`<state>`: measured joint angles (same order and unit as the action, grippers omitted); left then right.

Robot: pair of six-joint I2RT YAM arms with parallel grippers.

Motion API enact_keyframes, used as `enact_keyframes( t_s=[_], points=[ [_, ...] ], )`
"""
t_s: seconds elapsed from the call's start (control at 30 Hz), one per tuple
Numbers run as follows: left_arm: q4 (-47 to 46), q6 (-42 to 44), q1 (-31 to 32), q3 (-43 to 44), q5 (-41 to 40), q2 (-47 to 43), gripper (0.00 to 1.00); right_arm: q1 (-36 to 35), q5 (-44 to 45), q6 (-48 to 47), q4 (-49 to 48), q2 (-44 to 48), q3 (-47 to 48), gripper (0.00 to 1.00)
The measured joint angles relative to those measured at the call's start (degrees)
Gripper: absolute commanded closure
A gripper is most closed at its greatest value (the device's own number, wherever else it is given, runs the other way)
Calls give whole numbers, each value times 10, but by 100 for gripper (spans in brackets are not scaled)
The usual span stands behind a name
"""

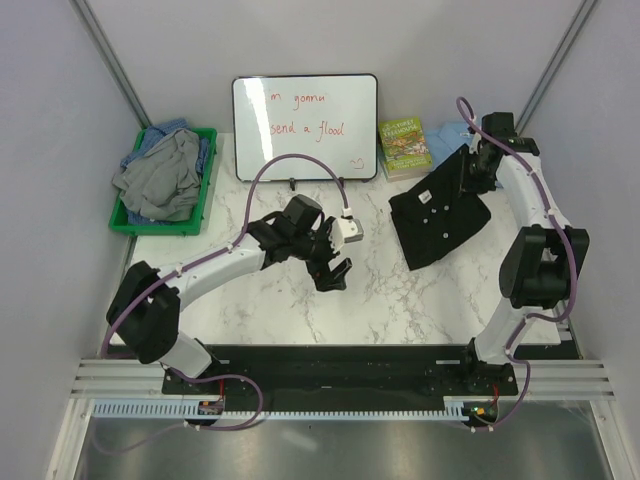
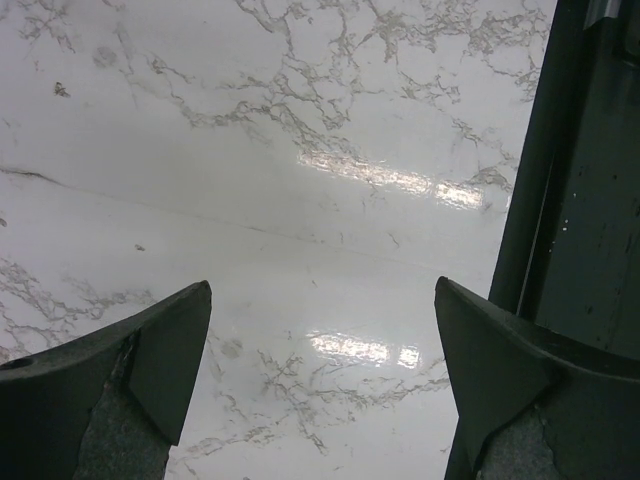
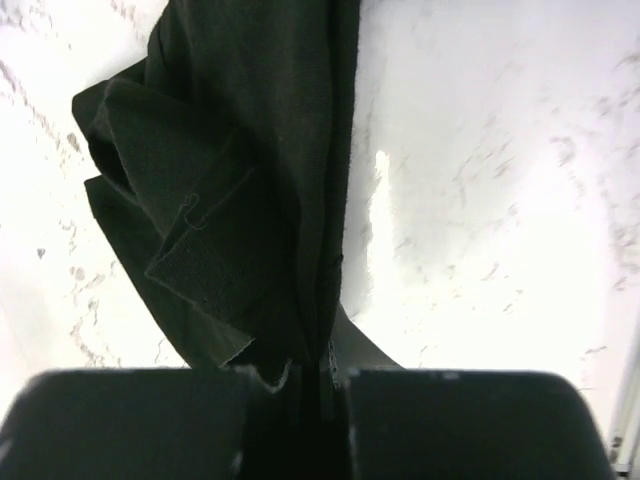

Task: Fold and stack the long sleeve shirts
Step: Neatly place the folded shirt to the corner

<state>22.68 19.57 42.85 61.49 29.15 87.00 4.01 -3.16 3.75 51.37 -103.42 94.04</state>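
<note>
R end effector (image 3: 320, 375) is clamped shut on the edge of the black shirt (image 1: 440, 215). In the wrist view the cloth runs straight out of the pinch and away ahead of the fingers, w/ a doubled-over flap to one side. From above, the shirt hangs as a compact folded slab, spreading from the R end effector toward the arm bases.

L end effector (image 2: 322, 290) is spread fully wide w/ nothing in it, only bare marble directly below. The black shirt sits well off to its right.

My read: we're on the pick-up of the black shirt, prob. near the start of that step, w/ R doing the first lift.

Next I'd keep the R pinch shut and lift straight up so the cloth comes clear of the bench.

L is free for the next garment. The grey shirt (image 1: 160, 180) and blue shirt (image 1: 165, 135) are heaped in the green bin (image 1: 212, 160), beyond and well left of the L end effector, so that needs a long reach and a pinch on one layer only.
</note>
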Motion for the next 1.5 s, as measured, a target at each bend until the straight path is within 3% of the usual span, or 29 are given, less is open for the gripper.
enact_keyframes(
  t_s=[0.6,1.5],
  points=[
    [-1,9,-20,-14,11,1,1,17,67,-57,39,-70,198,100],
    [-20,11,-30,-58,15,0,1,-21,40,-62,89,-97,414,100]
  ],
)
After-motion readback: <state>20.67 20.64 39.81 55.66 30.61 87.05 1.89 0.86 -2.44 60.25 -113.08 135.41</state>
